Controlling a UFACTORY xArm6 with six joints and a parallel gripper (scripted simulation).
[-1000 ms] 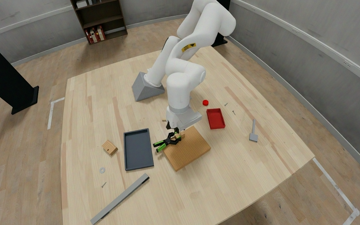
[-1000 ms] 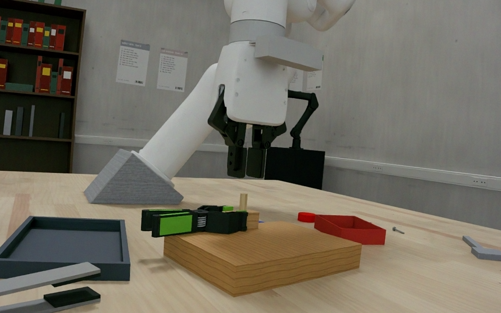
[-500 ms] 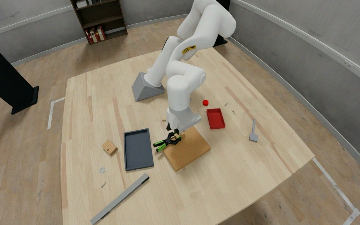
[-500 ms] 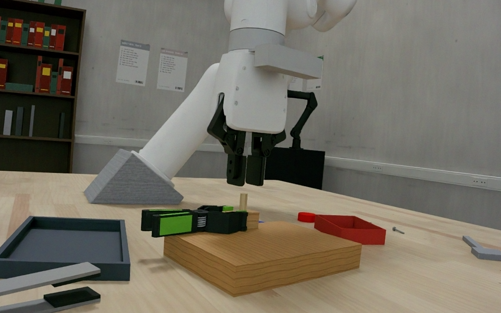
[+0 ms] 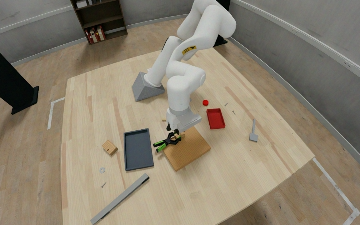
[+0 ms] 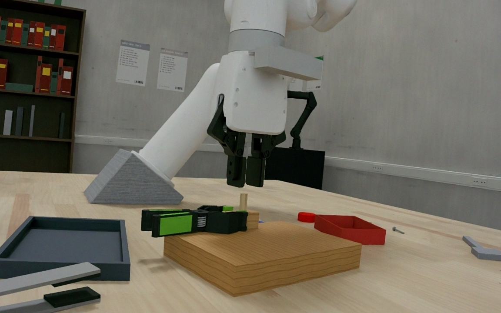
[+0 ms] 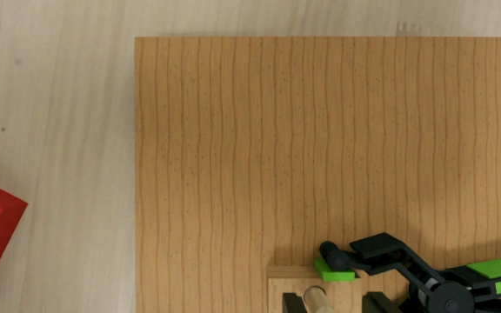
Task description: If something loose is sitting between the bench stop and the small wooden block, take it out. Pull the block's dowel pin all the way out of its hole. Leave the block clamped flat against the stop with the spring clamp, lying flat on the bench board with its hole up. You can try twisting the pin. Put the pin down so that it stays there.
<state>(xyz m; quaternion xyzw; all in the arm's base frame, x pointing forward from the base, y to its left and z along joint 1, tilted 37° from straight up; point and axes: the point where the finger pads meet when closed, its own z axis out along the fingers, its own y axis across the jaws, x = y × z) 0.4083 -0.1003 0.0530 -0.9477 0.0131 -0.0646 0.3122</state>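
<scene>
The bench board point(image 5: 187, 148) lies on the table and fills most of the wrist view point(image 7: 317, 165). The small wooden block point(image 6: 252, 218) sits flat near the middle of one edge of the board, also seen in the wrist view point(image 7: 311, 291). Its dowel pin point(image 6: 242, 201) point(image 7: 317, 300) stands upright in the hole. The black and green spring clamp point(image 6: 190, 222) point(image 5: 166, 142) grips the block, its handles sticking out past the board's edge. My gripper point(image 6: 245, 182) hangs just above the pin's top, fingers a little apart and empty. Its fingertips stand on either side of the pin. A small blue sliver point(image 6: 261, 220) shows behind the block.
A red tray point(image 5: 215, 118) and a red cap point(image 5: 205, 102) lie beyond the board. A grey tray point(image 5: 137, 149), a spare wooden block point(image 5: 109, 147), a washer point(image 5: 102, 168) and a long grey bar point(image 5: 119, 198) lie to the left. A grey flat tool point(image 5: 253, 131) lies right.
</scene>
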